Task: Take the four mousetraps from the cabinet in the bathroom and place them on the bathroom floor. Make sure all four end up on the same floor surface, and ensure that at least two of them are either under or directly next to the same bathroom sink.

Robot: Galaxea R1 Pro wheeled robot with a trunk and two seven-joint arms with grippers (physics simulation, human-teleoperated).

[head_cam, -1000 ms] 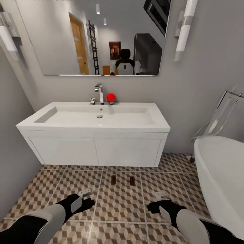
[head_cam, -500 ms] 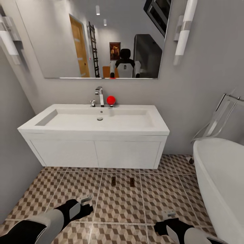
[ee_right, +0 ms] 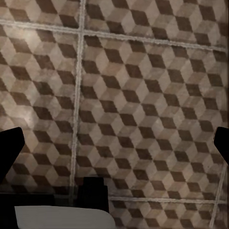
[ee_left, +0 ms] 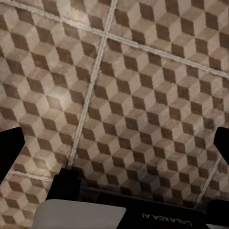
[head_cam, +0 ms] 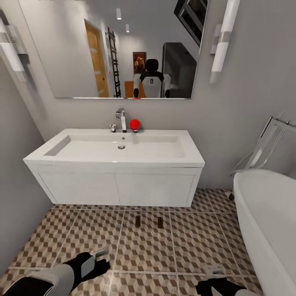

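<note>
The bathroom floor (head_cam: pixel 148 250), tiled in a brown and beige cube pattern, is spread across the lower half of the head view. The white sink (head_cam: pixel 119 150) on its cupboard base is seen at centre, beneath a wide mirror (head_cam: pixel 119 45), and a white bathtub (head_cam: pixel 267 222) is cut off at the right edge. Two mousetraps (head_cam: pixel 137 221) (head_cam: pixel 160 222) are seen side by side, apart, on the floor just in front of the sink base. At the lower left the left hand (head_cam: pixel 100 253) and at the lower right the right hand (head_cam: pixel 213 271) are held above bare tiles, both spread wide and empty.
</note>
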